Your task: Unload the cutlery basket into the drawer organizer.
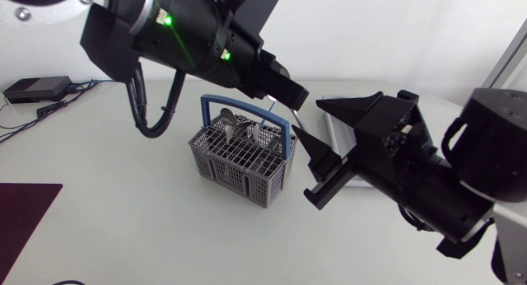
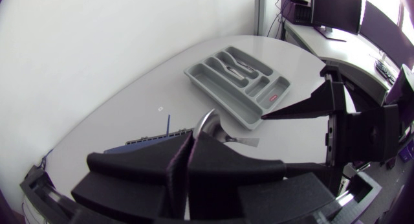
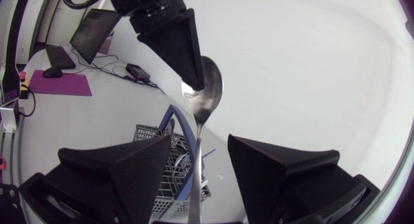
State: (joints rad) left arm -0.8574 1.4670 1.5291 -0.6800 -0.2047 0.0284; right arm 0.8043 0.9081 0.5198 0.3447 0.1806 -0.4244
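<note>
- Step in hand, as I judge it: a handover in mid-air. My left gripper has its jaws closed on the bowl end of a spoon, held up above the cutlery basket.
- The spoon's handle hangs down between the jaws of my right gripper. They stand apart on either side of it and do not seem to touch it.
- Next I would close the right jaws on the handle. Only then would I loosen the left and carry the spoon right and far to the drawer organizer.
- Count: one spoon in the air, one grey basket with a blue handle, and one grey organizer on the tabletop.
- Several pieces stand in the basket and a few lie in the organizer. I cannot count either lot exactly.
</note>
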